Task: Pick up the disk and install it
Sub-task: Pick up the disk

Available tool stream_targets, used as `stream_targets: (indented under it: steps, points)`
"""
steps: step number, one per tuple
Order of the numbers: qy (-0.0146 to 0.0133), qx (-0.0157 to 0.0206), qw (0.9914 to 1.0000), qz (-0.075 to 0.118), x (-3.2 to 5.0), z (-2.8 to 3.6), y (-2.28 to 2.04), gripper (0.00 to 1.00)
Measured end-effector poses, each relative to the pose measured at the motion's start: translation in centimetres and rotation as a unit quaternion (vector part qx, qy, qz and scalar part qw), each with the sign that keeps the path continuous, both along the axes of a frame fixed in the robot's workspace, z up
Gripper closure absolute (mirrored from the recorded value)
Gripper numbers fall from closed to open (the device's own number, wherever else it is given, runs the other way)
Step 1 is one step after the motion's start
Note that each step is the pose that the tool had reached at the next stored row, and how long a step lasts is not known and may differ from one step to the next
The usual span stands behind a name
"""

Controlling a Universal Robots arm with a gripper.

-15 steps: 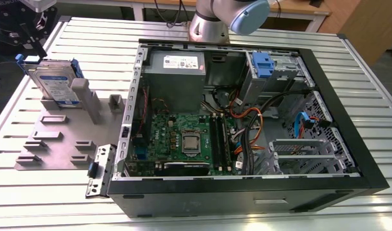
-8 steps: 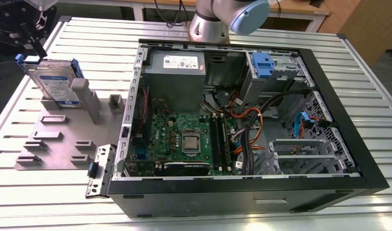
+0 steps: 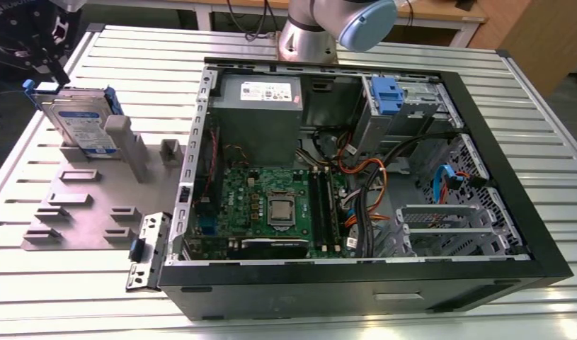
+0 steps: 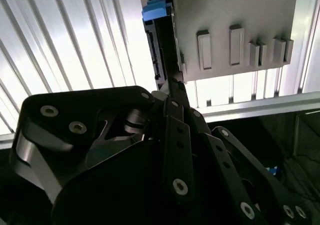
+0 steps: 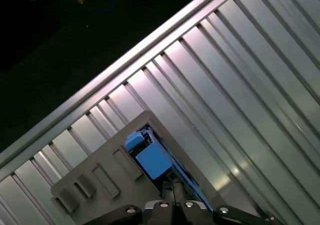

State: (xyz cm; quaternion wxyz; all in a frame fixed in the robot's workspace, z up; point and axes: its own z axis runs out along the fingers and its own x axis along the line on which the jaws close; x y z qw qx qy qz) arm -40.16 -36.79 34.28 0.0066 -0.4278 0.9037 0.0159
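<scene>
Presently the disk [image 3: 78, 122] is seen stood upright in the grey fixture [image 3: 90, 205] on the bench [image 3: 42, 283], its edge thereby presented for gripping, and the claw [image 4: 173, 87] is positioned at that edge, its closure not determinable.

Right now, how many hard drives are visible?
1: the silver hard drive with blue rails stands on edge in the grey plastic fixture; the black computer case may hide others.

Exterior view high over table [image 3: 81, 297], both wrist views nr disk [image 5: 151, 160]
</scene>
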Motion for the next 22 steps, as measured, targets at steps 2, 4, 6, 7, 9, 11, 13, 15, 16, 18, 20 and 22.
stream_targets:
  steps: [2,4,6,7,9,11,13,15,16,18,20,22]
  points:
    - [0.0000,0.0000,0.99984,0.018,0.00,-0.03,0.00,0.89]
    - [0.0000,0.0000,0.99935,0.036,0.00,-0.06,0.00,0.89]
    - [0.0000,0.0000,0.99854,0.054,0.00,-0.09,0.00,0.89]
    - [0.0000,0.0000,0.99799,0.063,0.00,-0.11,0.00,0.89]
    - [0.0000,0.0000,0.99668,0.081,0.00,-0.15,0.00,0.89]
    - [0.0000,0.0000,0.99506,0.099,0.00,-0.19,0.00,0.89]
    - [0.0000,0.0000,0.99311,0.117,0.00,-0.23,0.00,0.89]
    - [0.0000,0.0000,0.99073,0.136,0.00,-0.27,0.00,0.89]
    - [0.0000,0.0000,0.98947,0.145,0.00,-0.29,0.00,0.89]
    - [0.0000,0.0000,0.98671,0.162,0.00,-0.34,0.00,0.89]
    - [0.0000,0.0000,0.98363,0.180,0.00,-0.38,0.00,0.89]
    - [0.0000,0.0000,0.98006,0.199,0.00,-0.43,0.00,0.89]
